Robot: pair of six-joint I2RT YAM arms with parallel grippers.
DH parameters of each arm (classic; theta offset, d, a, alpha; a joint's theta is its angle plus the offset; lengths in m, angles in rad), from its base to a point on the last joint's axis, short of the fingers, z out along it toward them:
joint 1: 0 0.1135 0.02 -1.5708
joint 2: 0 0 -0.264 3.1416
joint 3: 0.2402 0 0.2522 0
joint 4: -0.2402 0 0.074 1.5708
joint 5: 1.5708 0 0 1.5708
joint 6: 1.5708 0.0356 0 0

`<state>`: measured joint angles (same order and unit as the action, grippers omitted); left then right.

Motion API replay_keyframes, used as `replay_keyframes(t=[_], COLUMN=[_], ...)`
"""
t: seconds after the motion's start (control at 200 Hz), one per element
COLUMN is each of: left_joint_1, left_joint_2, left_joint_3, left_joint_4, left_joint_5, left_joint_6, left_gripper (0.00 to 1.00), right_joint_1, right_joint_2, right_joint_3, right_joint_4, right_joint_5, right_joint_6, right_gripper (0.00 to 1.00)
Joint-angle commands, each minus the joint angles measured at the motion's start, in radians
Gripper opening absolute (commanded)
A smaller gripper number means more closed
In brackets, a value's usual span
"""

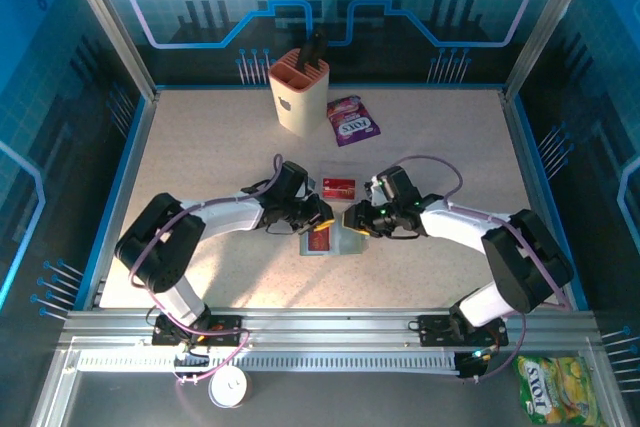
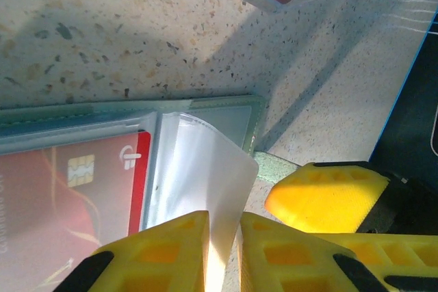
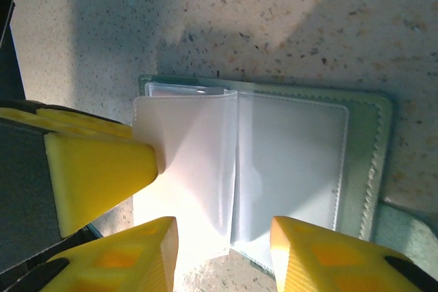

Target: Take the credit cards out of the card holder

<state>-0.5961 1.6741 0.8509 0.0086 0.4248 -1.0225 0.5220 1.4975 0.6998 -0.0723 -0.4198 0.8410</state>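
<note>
The grey-green card holder (image 1: 338, 240) lies open mid-table between both grippers. In the left wrist view a red credit card (image 2: 68, 196) with a chip sits inside one of its sleeves. My left gripper (image 2: 222, 251) is slightly open around the edge of an empty clear sleeve (image 2: 205, 176), not yet gripping it. Another red credit card (image 1: 338, 186) lies on the table just behind the holder (image 2: 226, 111). My right gripper (image 3: 222, 258) stands open over the holder's (image 3: 373, 162) clear sleeves (image 3: 287, 162), its fingers either side of the fold. The two grippers (image 1: 322, 219) (image 1: 352, 219) nearly touch.
A tall beige slotted cup (image 1: 298, 90) with a dark tool in it stands at the back centre. Beside it lies a purple-and-white candy packet (image 1: 352, 119). Blue walls ring the speckled table (image 1: 200, 147). A yellow packet (image 1: 555, 387) lies beyond the near rail at the right.
</note>
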Motion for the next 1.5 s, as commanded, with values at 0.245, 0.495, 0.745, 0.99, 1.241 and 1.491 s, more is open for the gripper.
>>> replay_keyframes(t=[0.245,0.495,0.745,0.99,1.241,1.491], left_joint_1=[-0.054,-0.072,-0.076,-0.071,-0.044,0.0], left_joint_2=[0.073,0.107,0.114,0.084,0.029,-0.044], left_joint_3=[0.1,0.14,0.147,0.1,0.016,-0.095], left_joint_4=[-0.045,-0.053,-0.051,-0.032,0.008,0.067], left_joint_5=[0.014,0.007,0.012,0.006,-0.002,0.0], left_joint_6=[-0.016,-0.017,-0.017,-0.019,-0.028,-0.049], left_gripper=[0.19,0.2,0.23,0.23,0.22,0.22], right_joint_1=[-0.056,-0.076,-0.082,-0.072,-0.02,0.058], right_joint_2=[-0.04,-0.059,-0.067,-0.038,0.005,0.085], right_joint_3=[-0.06,-0.083,-0.083,-0.077,-0.017,0.06], right_joint_4=[0.035,0.03,0.014,0.051,0.021,0.001], right_joint_5=[-0.027,-0.05,-0.052,-0.068,-0.045,-0.016], right_joint_6=[-0.01,-0.015,-0.018,0.016,0.025,0.037], right_gripper=[0.42,0.42,0.42,0.42,0.42,0.42])
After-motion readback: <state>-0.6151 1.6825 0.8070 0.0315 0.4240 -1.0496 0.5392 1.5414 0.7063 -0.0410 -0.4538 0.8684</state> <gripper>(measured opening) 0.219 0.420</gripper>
